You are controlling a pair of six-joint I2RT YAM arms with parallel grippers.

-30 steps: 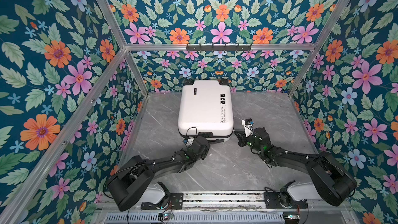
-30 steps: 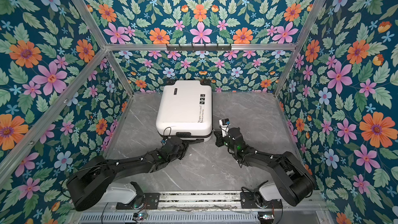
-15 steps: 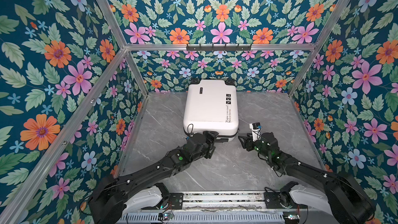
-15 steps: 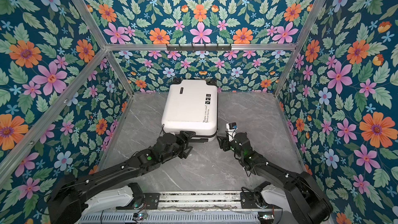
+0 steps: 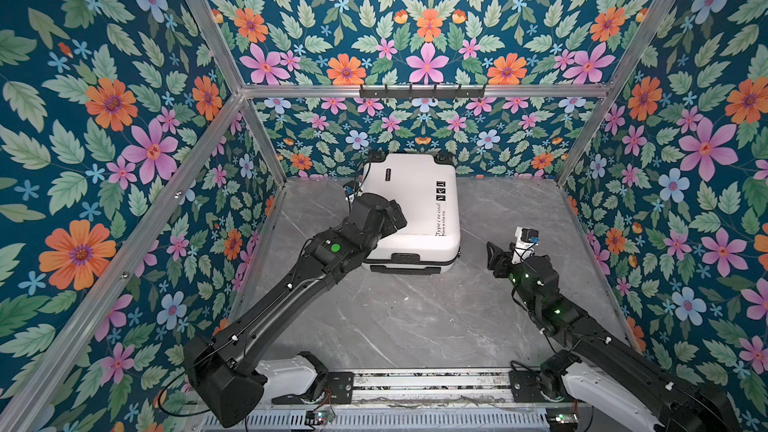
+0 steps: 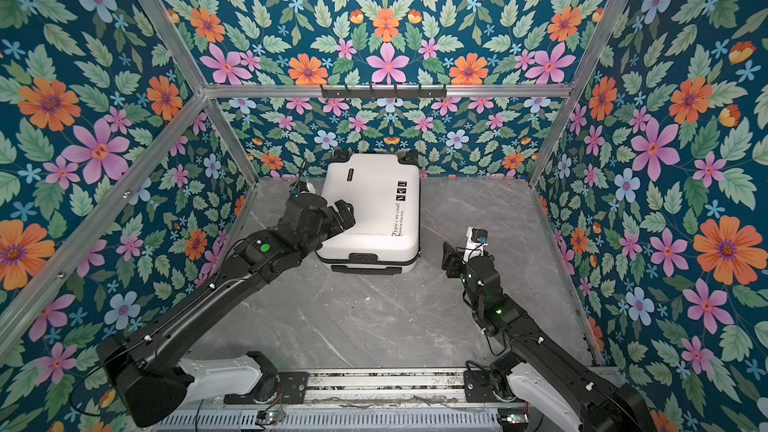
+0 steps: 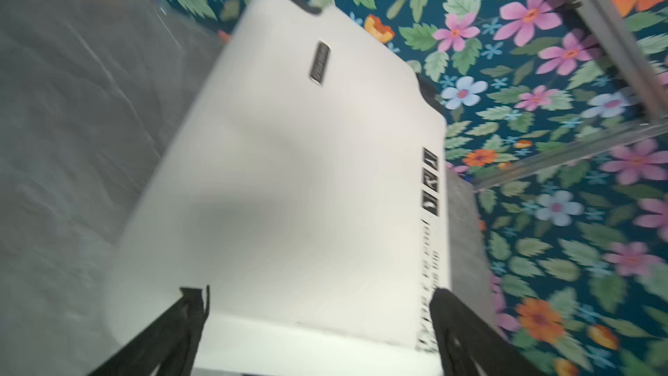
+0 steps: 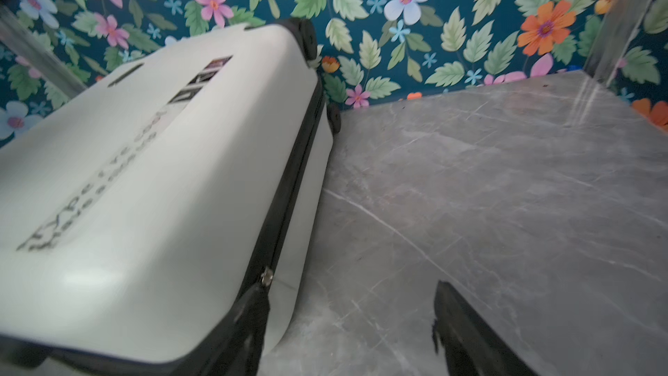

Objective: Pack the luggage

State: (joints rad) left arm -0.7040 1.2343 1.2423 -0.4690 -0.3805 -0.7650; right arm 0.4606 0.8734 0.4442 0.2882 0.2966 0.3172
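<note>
The white hard-shell suitcase [image 5: 419,201] lies flat and zipped shut at the back of the grey marble tabletop [image 5: 415,317]. Its wheels point toward the floral back wall [image 5: 415,126] and its black handle end faces my arm bases. My left pincer [image 6: 343,214] is over the left part of the lid, fingers [image 7: 188,320] spread wide and gripping nothing; whether the tips touch the shell I cannot tell. My right pincer [image 5: 496,260] is moving well above the tabletop near the case's right front corner, apart from it in both top views, jaws well open and empty. Its wrist view shows the zipper pull [image 8: 266,277] on the black seam.
</note>
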